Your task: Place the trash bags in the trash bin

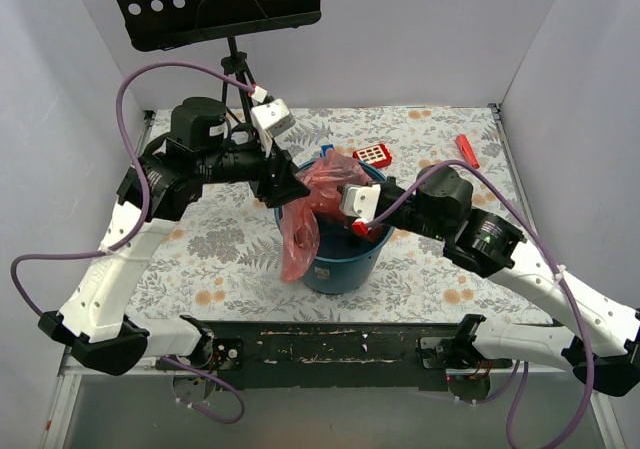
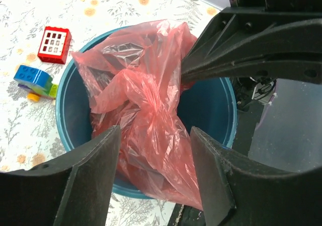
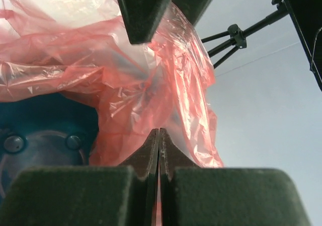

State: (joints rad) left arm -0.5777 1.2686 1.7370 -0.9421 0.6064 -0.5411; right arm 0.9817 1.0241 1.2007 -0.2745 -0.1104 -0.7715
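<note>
1. Left pincer [image 2: 153, 135] is wide open right over the trash bin [image 1: 352, 266]. Its two fingers sit apart with the trash bag [image 2: 146, 115] bunched up between and below them. Can't tell if they actually touch the film.
2. Right pincer [image 3: 159, 136] comes in over the bin's right rim and is clamped shut. Its fingers are pressed together with a thin sliver of pink film behind them showing through the seam, but it hasn't got hold of the bag.
3. The bag is only partly in the bin. Most of the crinkly pink-red film is heaped over the opening, and one long floppy tail spills over the bin's near-left rim and hangs down the outside wall.
4. The bin itself stands upright on the floral tabletop [image 1: 230, 244], about midway between the two arms.
5. Just behind the bin there's a blue toy brick [image 2: 34, 80], with a flat red box [image 1: 372, 154] with white squares next to it.
6. Further off, behind the bin and to its right, a little red stick [image 1: 467, 150] lies on the tabletop.
7. Way behind the bin on its left side stands a black perforated music stand [image 1: 215, 4].
</note>
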